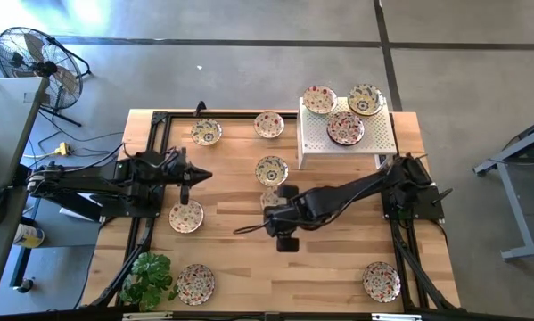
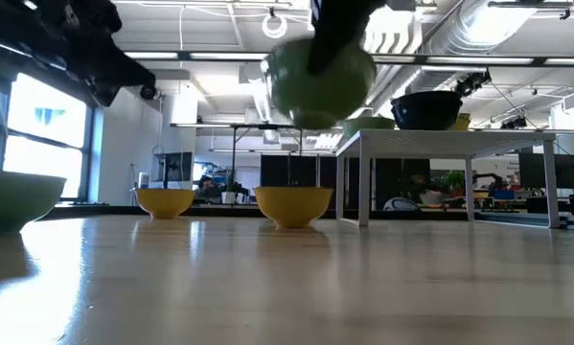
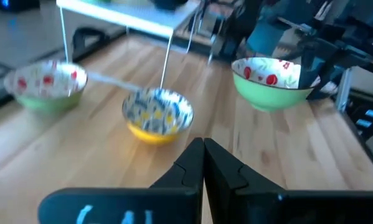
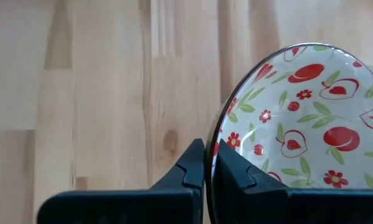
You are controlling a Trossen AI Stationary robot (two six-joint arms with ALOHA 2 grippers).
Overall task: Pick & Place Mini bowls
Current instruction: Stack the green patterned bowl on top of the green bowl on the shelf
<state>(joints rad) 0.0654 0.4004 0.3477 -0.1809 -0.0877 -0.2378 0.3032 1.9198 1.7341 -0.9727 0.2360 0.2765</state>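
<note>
— Where's your right gripper [image 4: 205,163]?

— Mid-table, pinching the rim of a mini bowl [image 4: 304,118] with red fruit inside and a green outside; it hangs clear of the table [image 1: 338,267].

— And the left gripper [image 3: 203,163]?

— Clenched on nothing, at the left side, near a yellow bowl [image 3: 157,114]. Three bowls sit on the white stand [image 1: 373,143]

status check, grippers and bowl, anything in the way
Right gripper shut on mini bowl rim, lifted off table. Left gripper shut, empty, waiting left side. Nothing blocking.
</note>
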